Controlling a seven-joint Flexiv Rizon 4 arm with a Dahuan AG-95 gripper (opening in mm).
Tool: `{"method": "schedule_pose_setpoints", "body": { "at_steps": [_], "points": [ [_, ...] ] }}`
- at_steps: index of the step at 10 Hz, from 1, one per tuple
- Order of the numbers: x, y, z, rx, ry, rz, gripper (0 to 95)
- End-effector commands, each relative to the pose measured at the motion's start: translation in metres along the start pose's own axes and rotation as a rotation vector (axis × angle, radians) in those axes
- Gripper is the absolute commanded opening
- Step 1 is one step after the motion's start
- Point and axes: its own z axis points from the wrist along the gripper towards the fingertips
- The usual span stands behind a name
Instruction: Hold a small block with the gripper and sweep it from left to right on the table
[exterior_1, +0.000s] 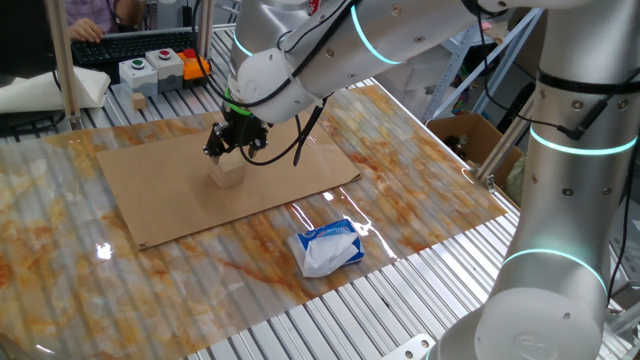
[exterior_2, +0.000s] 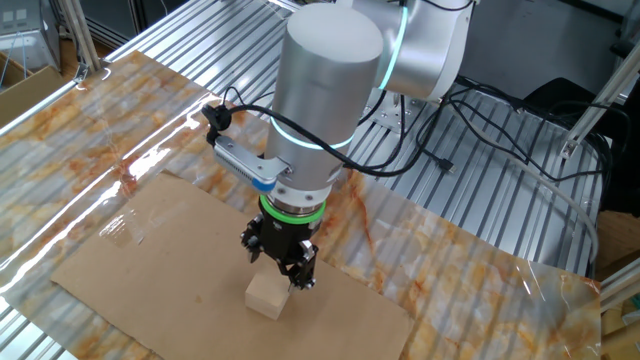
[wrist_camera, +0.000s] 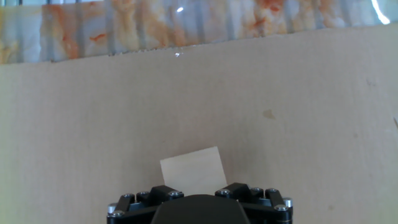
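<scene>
The small block (exterior_1: 228, 175) is a light-tan wooden cube resting on the brown cardboard sheet (exterior_1: 150, 190) that lies on the marbled table (exterior_1: 420, 190). My black gripper (exterior_1: 233, 147), with its green ring, hangs just above the block, its fingers spread apart and nothing between them. In the other fixed view the gripper (exterior_2: 281, 264) stands over the far top edge of the block (exterior_2: 266, 296). In the hand view the block (wrist_camera: 192, 170) lies on the cardboard just beyond the gripper (wrist_camera: 200, 190), partly hidden by its body.
A white-and-blue soft packet (exterior_1: 326, 248) lies on the table in front of the cardboard. A button box (exterior_1: 150, 68) and a tiny tan block (exterior_1: 138, 101) sit at the far edge. An open cardboard box (exterior_1: 465, 135) stands off the right side. Black cables (exterior_2: 480, 150) trail over the slats.
</scene>
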Motion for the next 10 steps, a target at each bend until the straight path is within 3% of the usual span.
{"method": "schedule_pose_setpoints", "body": {
  "at_steps": [1,2,3,10],
  "points": [
    [0.0001,-0.0002,0.0000,0.002,0.001,0.008,76.0],
    [0.0001,-0.0002,0.0000,0.030,-0.012,0.005,95.0],
    [0.0001,-0.0002,0.0000,0.069,-0.019,-0.009,95.0],
    [0.0001,-0.0002,0.0000,0.042,-0.002,0.016,95.0]
  ]
}}
